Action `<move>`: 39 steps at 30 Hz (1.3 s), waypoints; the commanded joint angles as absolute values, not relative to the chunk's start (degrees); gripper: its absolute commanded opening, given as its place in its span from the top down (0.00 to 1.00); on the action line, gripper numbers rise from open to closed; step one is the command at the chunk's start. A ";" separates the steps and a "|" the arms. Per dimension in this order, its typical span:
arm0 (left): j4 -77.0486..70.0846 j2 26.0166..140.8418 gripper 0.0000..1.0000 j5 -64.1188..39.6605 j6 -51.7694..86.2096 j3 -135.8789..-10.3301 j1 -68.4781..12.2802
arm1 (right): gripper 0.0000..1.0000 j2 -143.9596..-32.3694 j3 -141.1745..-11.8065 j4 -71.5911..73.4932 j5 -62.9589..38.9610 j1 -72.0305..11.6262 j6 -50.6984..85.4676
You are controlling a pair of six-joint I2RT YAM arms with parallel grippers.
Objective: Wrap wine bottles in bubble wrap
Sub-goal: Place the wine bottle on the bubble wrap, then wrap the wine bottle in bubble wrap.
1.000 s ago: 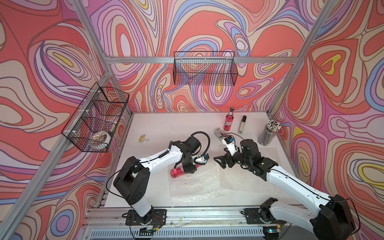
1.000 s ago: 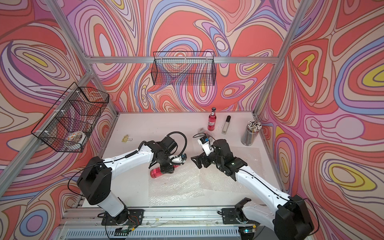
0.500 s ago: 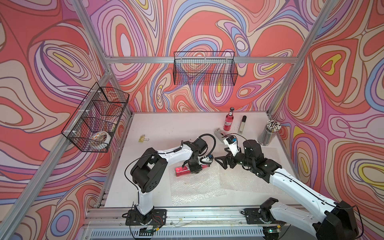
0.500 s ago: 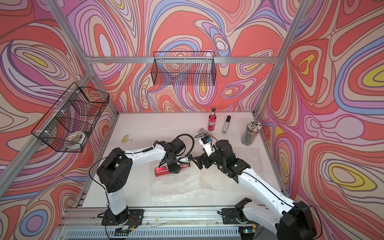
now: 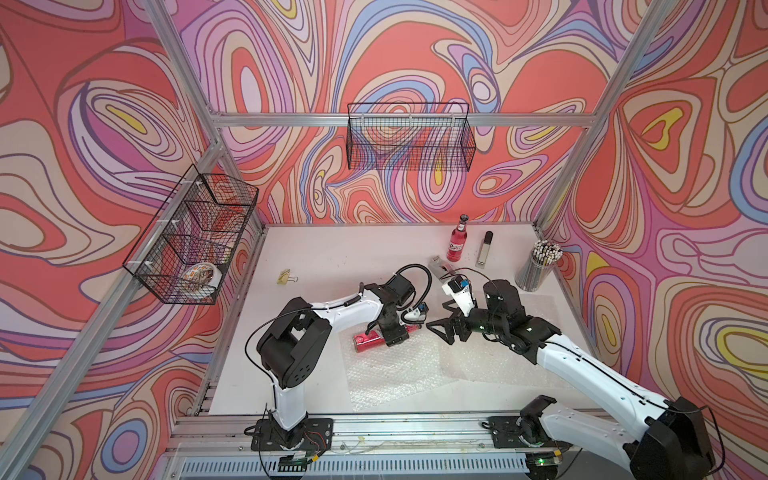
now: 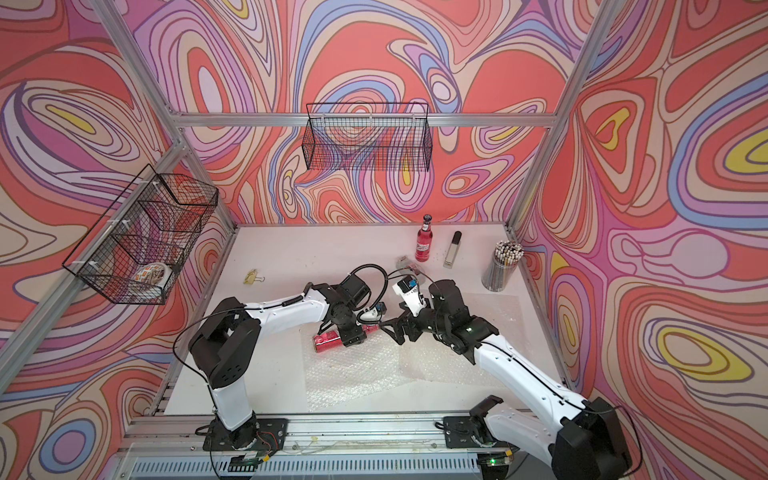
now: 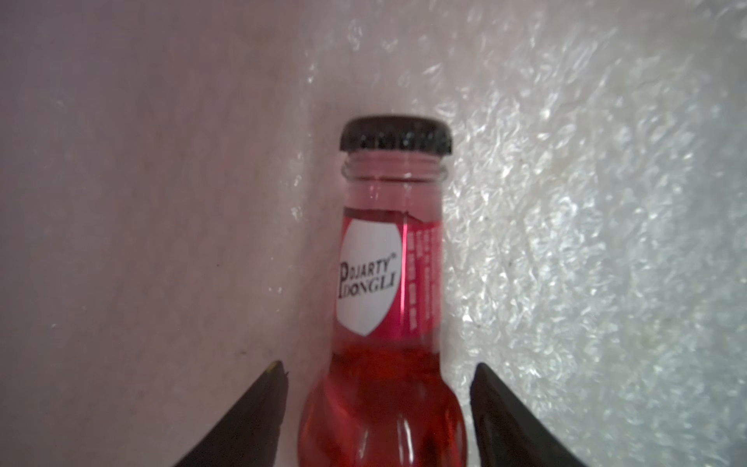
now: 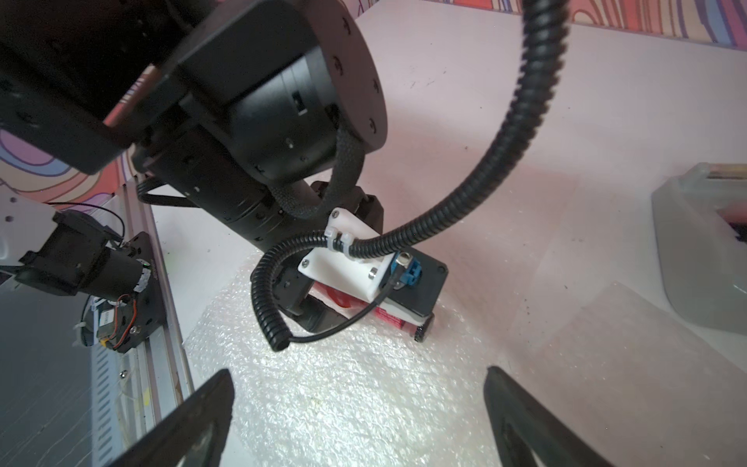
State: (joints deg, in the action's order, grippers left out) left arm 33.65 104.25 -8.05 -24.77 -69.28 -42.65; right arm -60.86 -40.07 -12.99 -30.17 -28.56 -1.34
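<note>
bottle (image 7: pixel 388 283) lies flat along bubble wrap (image 7: pixel 566 202) edge on counter (image 5: pixel 332 257). left pincer (image 7: pixel 379 366) straddles its shoulder, jaws parted, gaps both sides. right pincer (image 8: pixel 359 371) wide open, empty.

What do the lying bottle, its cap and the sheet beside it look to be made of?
Lying bottle: probably clear glossy glass; red liquid shows through, sharp highlights run along the neck. Cap: dark with a crimped edge, likely painted metal, possibly plastic. Sheet: clear plastic bubble wrap, its surface pebbled and glinting.
</note>
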 commanded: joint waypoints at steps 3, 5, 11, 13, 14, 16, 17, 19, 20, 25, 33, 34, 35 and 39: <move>36.58 97.18 0.00 -13.93 -24.81 -68.69 -41.68 | 0.04 -60.72 -41.14 -12.39 -37.44 -29.23 -9.26; 39.46 94.28 0.00 -14.46 -24.70 -68.26 -41.25 | 0.05 -61.11 -41.46 -13.56 -37.47 -30.06 -11.57; 44.31 83.13 0.00 -16.77 -18.37 -65.33 -34.34 | 0.09 -64.50 -41.85 -18.99 -32.71 -36.88 -19.25; 45.44 79.91 0.00 -17.14 -16.67 -64.09 -32.12 | 0.11 -65.99 -42.02 -20.40 -30.09 -39.63 -21.14; 45.90 78.47 0.00 -16.19 -15.77 -63.49 -31.38 | 0.11 -66.86 -42.15 -20.79 -28.74 -40.98 -21.96; 46.55 76.11 0.00 -15.59 -14.18 -62.66 -29.64 | 0.13 -68.56 -42.30 -21.66 -26.13 -43.82 -23.99; 46.59 75.12 0.00 -15.87 -13.12 -62.24 -28.55 | 0.15 -69.44 -42.39 -21.96 -24.64 -45.40 -24.84; 45.94 73.16 0.00 -16.36 -10.79 -61.38 -26.84 | 0.18 -70.96 -42.29 -22.16 -22.16 -48.77 -26.51; 45.62 72.35 0.00 -17.19 -9.76 -61.02 -25.84 | 0.21 -71.82 -42.43 -22.76 -21.01 -50.75 -27.65; 42.77 69.26 0.00 -23.79 -7.38 -58.54 -24.40 | 0.34 -76.28 -42.39 -26.44 -13.01 -57.65 -33.56; 41.86 69.61 0.01 -28.63 -3.73 -57.16 -24.35 | 0.37 -82.30 -42.45 -27.72 -8.52 -61.90 -36.38; 41.52 69.40 0.01 -28.65 -3.49 -56.77 -24.41 | 0.38 -82.93 -42.45 -27.69 -8.12 -62.16 -36.50; 40.88 69.14 0.01 -28.69 -3.13 -56.31 -24.38 | 0.38 -83.37 -42.53 -27.63 -8.02 -62.23 -36.53; 40.23 68.97 0.01 -29.60 -2.67 -55.54 -24.35 | 0.42 -84.86 -42.76 -27.70 -7.53 -62.89 -37.06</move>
State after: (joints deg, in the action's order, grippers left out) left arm 40.93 69.45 -27.49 -3.97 -56.12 -24.53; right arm -83.96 -41.45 -27.07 -9.10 -62.24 -35.70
